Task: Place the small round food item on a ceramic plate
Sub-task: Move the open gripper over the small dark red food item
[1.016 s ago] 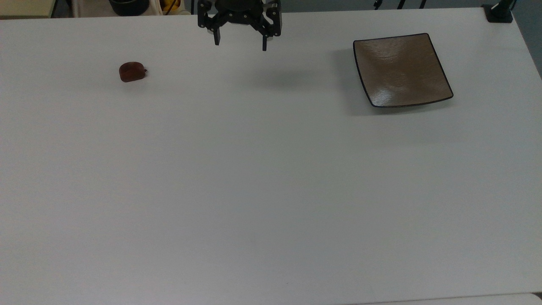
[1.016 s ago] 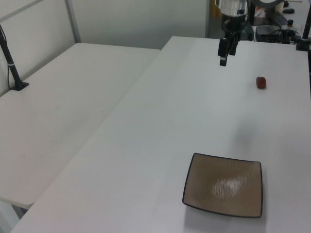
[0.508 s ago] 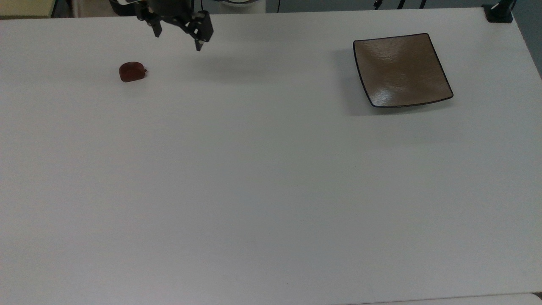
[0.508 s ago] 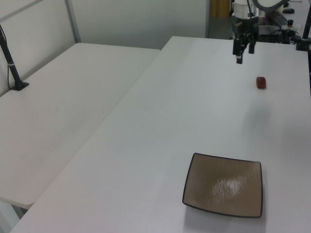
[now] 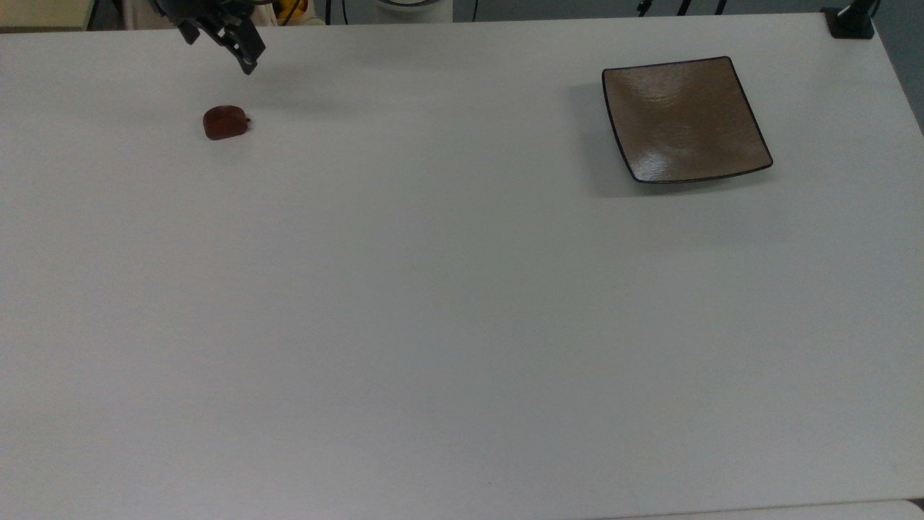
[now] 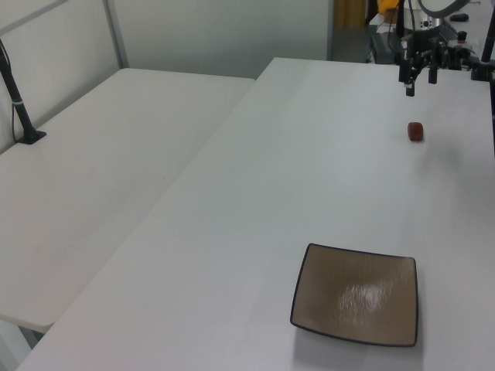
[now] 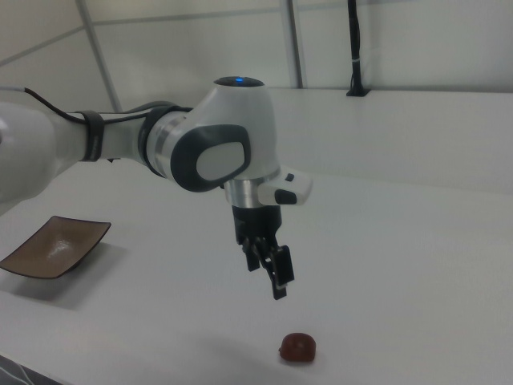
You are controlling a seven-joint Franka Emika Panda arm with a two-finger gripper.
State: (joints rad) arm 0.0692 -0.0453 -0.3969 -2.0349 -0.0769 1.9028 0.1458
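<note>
Hand: the hand [image 5: 220,47] hovers fingers apart, empty, above the counter [image 5: 433,303].
Food: small round food item [image 5: 225,122] lies just beside, untouched.
Plate: ceramic plate [image 5: 684,120] sits bare, well apart, at the top view's right.

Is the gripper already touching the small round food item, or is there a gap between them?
Apart. In the right view the gripper hangs above the white table, with bare tabletop visible between its fingertips and the small round food item.

White table [image 5: 462,325], second white table [image 6: 93,170] alongside, black post [image 6: 17,97] on it.
</note>
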